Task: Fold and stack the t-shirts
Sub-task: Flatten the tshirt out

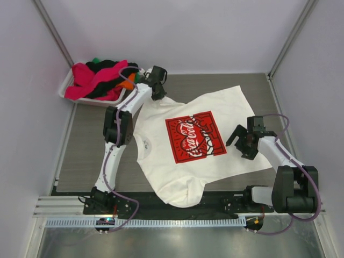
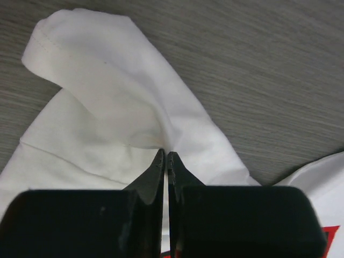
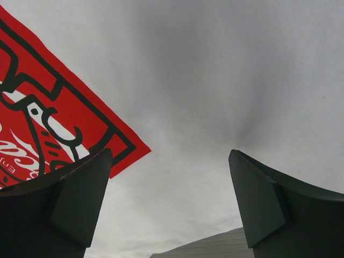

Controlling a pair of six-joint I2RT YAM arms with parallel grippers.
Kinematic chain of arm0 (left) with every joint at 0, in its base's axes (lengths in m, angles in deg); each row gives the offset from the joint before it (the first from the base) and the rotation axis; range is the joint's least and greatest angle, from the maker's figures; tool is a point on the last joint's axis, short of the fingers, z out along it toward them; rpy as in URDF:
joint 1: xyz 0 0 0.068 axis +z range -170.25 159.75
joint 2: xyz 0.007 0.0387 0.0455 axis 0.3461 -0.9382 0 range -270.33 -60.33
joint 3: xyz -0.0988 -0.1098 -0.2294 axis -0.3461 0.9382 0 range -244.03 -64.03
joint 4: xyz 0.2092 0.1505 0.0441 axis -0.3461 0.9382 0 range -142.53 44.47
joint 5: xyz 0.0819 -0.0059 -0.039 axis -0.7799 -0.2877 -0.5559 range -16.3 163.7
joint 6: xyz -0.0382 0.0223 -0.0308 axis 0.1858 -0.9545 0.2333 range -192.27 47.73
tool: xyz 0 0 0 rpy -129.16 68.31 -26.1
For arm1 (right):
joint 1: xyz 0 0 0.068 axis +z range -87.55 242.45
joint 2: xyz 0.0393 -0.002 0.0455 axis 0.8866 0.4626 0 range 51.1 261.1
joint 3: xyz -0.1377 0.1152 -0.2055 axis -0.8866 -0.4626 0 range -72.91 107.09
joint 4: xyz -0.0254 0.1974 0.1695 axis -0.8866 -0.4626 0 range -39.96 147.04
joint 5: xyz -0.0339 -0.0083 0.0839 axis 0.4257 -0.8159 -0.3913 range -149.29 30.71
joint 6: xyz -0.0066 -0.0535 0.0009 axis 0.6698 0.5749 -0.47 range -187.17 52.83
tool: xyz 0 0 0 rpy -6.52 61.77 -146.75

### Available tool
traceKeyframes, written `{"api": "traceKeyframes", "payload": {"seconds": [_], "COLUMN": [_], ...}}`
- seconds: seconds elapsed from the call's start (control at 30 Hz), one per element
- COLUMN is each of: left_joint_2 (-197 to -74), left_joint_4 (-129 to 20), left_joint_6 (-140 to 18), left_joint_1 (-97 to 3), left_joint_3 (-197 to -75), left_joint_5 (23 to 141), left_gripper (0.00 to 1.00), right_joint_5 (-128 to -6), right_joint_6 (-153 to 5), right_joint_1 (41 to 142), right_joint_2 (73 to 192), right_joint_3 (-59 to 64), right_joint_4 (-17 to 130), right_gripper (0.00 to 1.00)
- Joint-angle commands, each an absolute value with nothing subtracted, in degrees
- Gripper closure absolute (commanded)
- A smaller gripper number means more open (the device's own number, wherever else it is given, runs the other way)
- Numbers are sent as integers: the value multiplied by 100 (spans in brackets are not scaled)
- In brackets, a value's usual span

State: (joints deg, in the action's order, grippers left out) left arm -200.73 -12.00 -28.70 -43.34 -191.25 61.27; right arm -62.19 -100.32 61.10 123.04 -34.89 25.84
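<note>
The white t-shirt (image 1: 161, 172) lies spread face up across the middle of the table, its collar toward the left arm and its hem toward the right. The red square Coca-Cola print (image 1: 195, 136) sits at its centre. The cotton looks soft and matte, with shallow ripples and a stitched edge on the sleeve (image 2: 107, 80), which is folded over itself into a rounded flap.

The left claw (image 2: 166, 157) is fully closed, its black tapered tips pressed together on a raised crease of that sleeve (the cloth puckers right at the tips). The right claw (image 3: 170, 156) is spread wide and grips nothing; it hangs close over plain white fabric just beside the corner of the print.

The remaining tees, magenta-pink (image 1: 94, 78), black (image 1: 110, 64), orange (image 1: 128, 83) and a glimpse of green (image 1: 95, 60), are heaped in a small white plastic bin (image 1: 67, 86) at the far left corner, near the left claw.

The table (image 1: 91, 145) has a grey wood-grain top. A metal rail (image 1: 161, 221) runs along its near edge. Pale lilac walls (image 1: 177, 32) enclose it.
</note>
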Motion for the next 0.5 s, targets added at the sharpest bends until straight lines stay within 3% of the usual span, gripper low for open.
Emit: {"api": "traceKeyframes", "payload": {"seconds": [0.0, 0.07, 0.1, 0.13, 0.2, 0.27, 0.47], "left_joint_2": [-20280, -20762, -20973, -21149, -21571, -21425, -19799], "left_joint_4": [-1280, -1341, -1803, -2138, -2859, -2915, -2829], "left_joint_6": [-2737, -2596, -2500, -2255, -1806, -1777, -2647], "left_joint_1": [-4258, -4188, -4170, -4135, -4029, -4064, -4126], "left_joint_3": [-19769, -20612, -20859, -21218, -21563, -21819, -19835], "left_joint_5": [6078, 6148, 6392, 6707, 7610, 7634, 7010], "left_gripper": [100, 98, 89, 55, 16, 1, 0], "right_joint_5": [-6210, -6210, -6210, -6210, -6210, -6236, -6219], "right_joint_6": [-9969, -9960, -9960, -9960, -9952, -9943, -9934], "right_joint_1": [6095, 6095, 6095, 6095, 6095, 6095, 6104], "right_joint_2": [12308, 12317, 12343, 12352, 12370, 12283, 12282], "right_joint_3": [-3520, -3512, -3511, -3511, -3485, -3494, -3485], "right_joint_4": [2734, 2742, 2742, 2742, 2743, 2716, 2725], "right_gripper": [4, 4, 4, 4, 4, 4, 4]}}
